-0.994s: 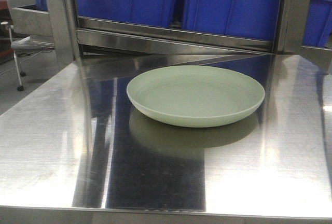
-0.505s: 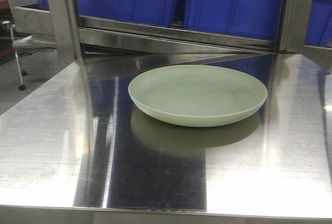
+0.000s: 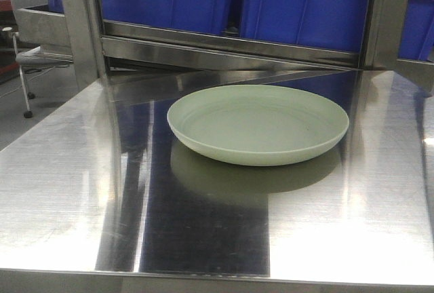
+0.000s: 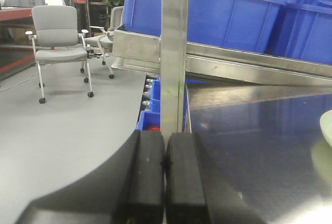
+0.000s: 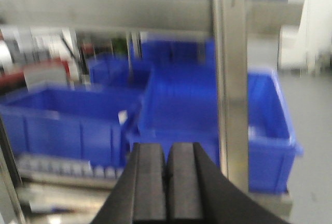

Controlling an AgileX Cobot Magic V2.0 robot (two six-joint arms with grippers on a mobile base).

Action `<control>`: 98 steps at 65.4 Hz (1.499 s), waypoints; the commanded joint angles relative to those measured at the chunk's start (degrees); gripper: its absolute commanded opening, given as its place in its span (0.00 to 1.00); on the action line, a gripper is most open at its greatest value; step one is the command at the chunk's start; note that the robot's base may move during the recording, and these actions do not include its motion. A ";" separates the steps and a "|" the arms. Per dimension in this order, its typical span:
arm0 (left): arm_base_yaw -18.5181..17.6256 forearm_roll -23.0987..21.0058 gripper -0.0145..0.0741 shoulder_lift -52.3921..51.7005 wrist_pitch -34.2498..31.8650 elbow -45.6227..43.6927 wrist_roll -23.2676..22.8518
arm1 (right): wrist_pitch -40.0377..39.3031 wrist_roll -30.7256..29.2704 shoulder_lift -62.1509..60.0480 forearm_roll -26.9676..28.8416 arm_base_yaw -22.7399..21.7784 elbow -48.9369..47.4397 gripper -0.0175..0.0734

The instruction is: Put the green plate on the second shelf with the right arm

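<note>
Steel table (image 3: 61, 191), plate (image 3: 258, 125) flat mid-frame. Right gripper (image 5: 166, 182), left gripper (image 4: 165, 177) both clenched, empty. Risk: low rim on slick steel, so plate may skid instead of lifting.

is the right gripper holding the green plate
No, the green plate lies flat on the steel table, and the right gripper is shut on nothing.
</note>
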 commanded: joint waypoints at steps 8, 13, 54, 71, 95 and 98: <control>-0.12 -0.53 0.31 -0.84 -5.01 2.40 -0.44 | 1.95 -0.67 16.96 0.29 -0.20 -11.09 0.25; -0.12 -0.53 0.31 -0.84 -5.01 2.40 -0.44 | 9.78 -0.67 24.37 0.53 -0.07 -16.73 0.25; -0.12 -0.53 0.31 -0.84 -5.01 2.40 -0.44 | 47.42 -3.45 55.04 4.69 5.23 -36.29 0.80; -0.12 -0.53 0.31 -0.84 -5.01 2.40 -0.44 | 51.16 -1.99 59.89 7.48 5.56 -36.29 0.80; -0.12 -0.53 0.31 -0.84 -5.01 2.40 -0.44 | 50.60 -2.78 61.43 12.87 5.56 -31.45 0.80; -0.12 -0.53 0.31 -0.84 -5.01 2.40 -0.44 | 50.16 -3.45 61.43 14.76 5.56 -30.12 0.80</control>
